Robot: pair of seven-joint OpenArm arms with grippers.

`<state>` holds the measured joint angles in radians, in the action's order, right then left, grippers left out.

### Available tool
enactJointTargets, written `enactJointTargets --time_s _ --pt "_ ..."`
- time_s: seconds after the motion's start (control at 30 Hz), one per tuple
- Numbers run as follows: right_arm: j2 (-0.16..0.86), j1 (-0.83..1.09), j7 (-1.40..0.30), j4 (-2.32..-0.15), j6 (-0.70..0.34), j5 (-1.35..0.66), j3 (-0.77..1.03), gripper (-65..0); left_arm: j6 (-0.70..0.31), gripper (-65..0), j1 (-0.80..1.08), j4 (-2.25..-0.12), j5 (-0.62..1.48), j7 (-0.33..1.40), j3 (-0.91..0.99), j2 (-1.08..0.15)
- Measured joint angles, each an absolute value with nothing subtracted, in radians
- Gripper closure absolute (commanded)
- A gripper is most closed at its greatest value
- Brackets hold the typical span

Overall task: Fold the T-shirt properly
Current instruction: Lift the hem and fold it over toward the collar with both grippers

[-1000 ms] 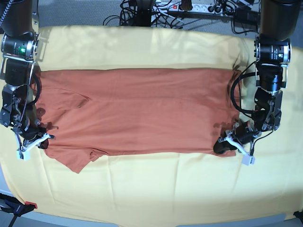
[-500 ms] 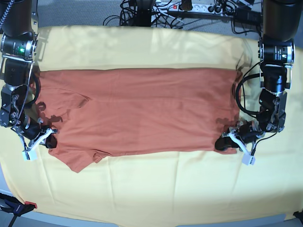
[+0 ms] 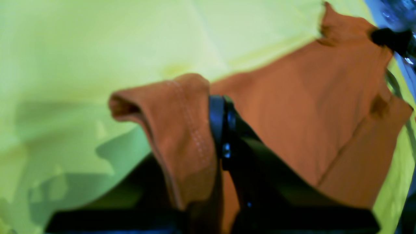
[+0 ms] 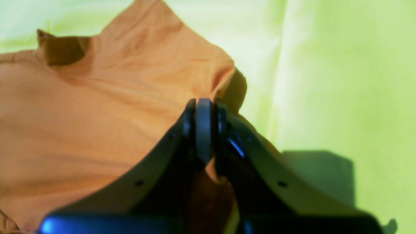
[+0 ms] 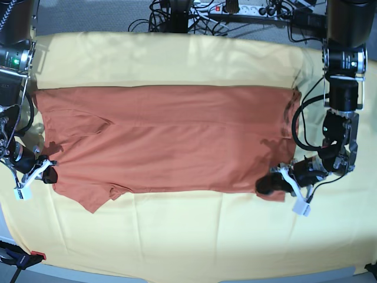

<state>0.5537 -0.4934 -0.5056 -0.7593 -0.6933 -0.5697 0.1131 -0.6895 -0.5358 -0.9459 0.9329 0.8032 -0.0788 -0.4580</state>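
Left wrist view: left end effector (image 3: 213,130) clamped on a stitched hem corner of the T-shirt (image 3: 308,113), fabric bunched at 12 o'clock of the jaws, yellow cloth (image 3: 81,48) beneath. Right wrist view: right end effector (image 4: 203,130) pinched shut on the T-shirt (image 4: 81,113) edge, cloth (image 4: 341,81) toward 9 o'clock. Base view: T-shirt (image 5: 177,141) spread flat mid-table, left end effector (image 5: 277,183) at 4 o'clock, right end effector (image 5: 44,172) at 8 o'clock. Judgement: lift both corners evenly and keep the hem taut so the fold lands straight. Containers: none seen
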Motion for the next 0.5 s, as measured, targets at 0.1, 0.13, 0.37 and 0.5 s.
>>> enactJointTargets --time_s 0.1,0.13,0.37,0.5 --pt "0.554 -0.493 -0.519 -0.760 -0.693 -0.573 0.113 0.0 -0.690 0.0 -0.464 -1.044 0.924 0.809 -0.083 -0.465" --pt "0.554 -0.493 -0.519 -0.760 -0.693 -0.575 0.113 0.0 -0.689 0.0 -0.443 -1.081 0.923 0.812 -0.084 -0.472" --pt "0.554 -0.494 -0.535 -0.760 -0.693 -0.573 0.112 0.0 -0.690 0.0 -0.364 -1.303 0.927 0.804 -0.083 -0.564" --pt "0.554 -0.494 -0.540 -0.760 -0.693 -0.585 0.112 0.0 -0.690 0.0 -0.363 -1.333 0.932 0.791 -0.083 -0.593"
